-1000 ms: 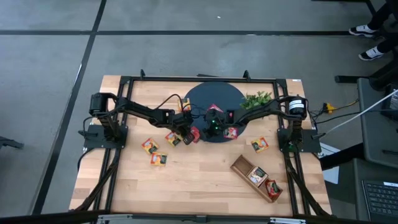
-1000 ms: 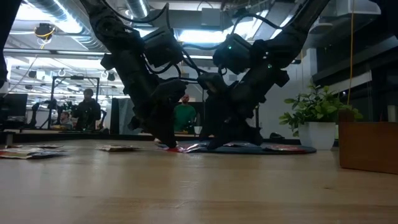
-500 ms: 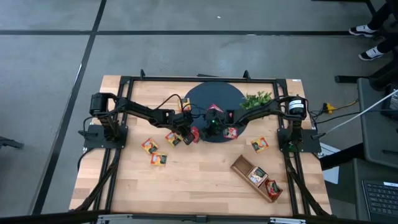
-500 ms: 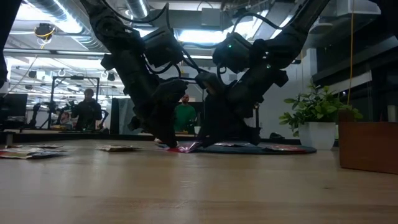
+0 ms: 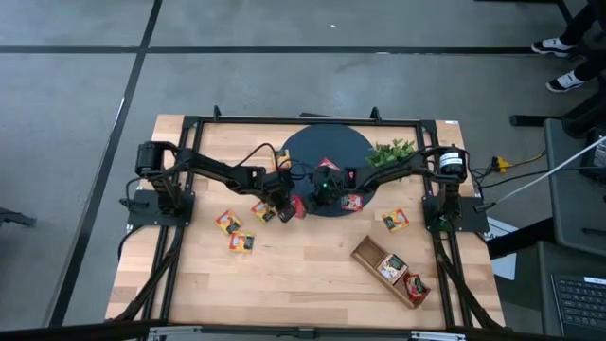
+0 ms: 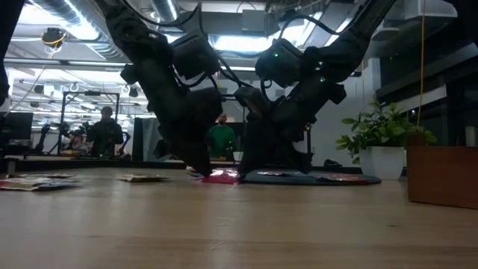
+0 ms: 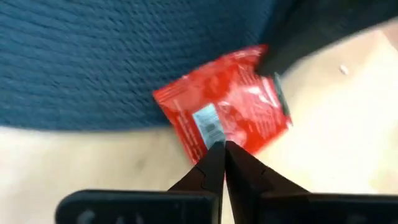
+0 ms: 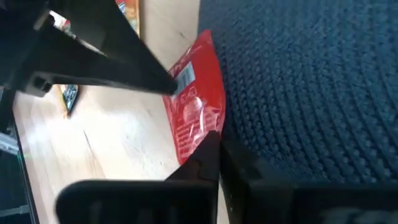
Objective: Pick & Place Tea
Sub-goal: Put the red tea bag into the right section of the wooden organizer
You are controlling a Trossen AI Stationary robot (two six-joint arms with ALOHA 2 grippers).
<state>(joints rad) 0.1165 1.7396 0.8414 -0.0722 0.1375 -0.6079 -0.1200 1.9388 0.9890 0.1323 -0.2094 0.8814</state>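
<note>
A red tea packet (image 7: 224, 115) lies half on the dark round mat (image 5: 327, 152), half on the wood, at the mat's near-left rim. My left gripper (image 7: 224, 148) and my right gripper (image 8: 214, 144) are both shut on it from opposite sides. In the high view they meet at the packet (image 5: 296, 204). In the low view it shows as a red strip (image 6: 221, 177) between the two sets of fingers. Other tea packets lie loose on the table (image 5: 228, 222) (image 5: 242, 242) (image 5: 395, 220) and on the mat (image 5: 352, 201). My left gripper pinches the packet's edge on the table's left side (image 7: 214, 142) between its two fingers, slanting down from the left. The packet lies low, partly on the mat's rim. My right gripper pinches the packet's opposite edge (image 8: 205, 138), the one toward the mat, between its two fingers. It slants down from the table's right. The packet stays low between both grippers, over the mat's rim and the wood.
A long wooden tray (image 5: 390, 270) with packets in it lies near the front right. A small green plant (image 5: 390, 152) stands at the mat's right. The frame rails (image 5: 312, 120) run around the table. Bare wood lies toward the near edge.
My right gripper has shut on the red packet; its fingers stood apart a second ago. In the low view the packet shows more plainly between the grippers now. Both arms have stayed in place.
</note>
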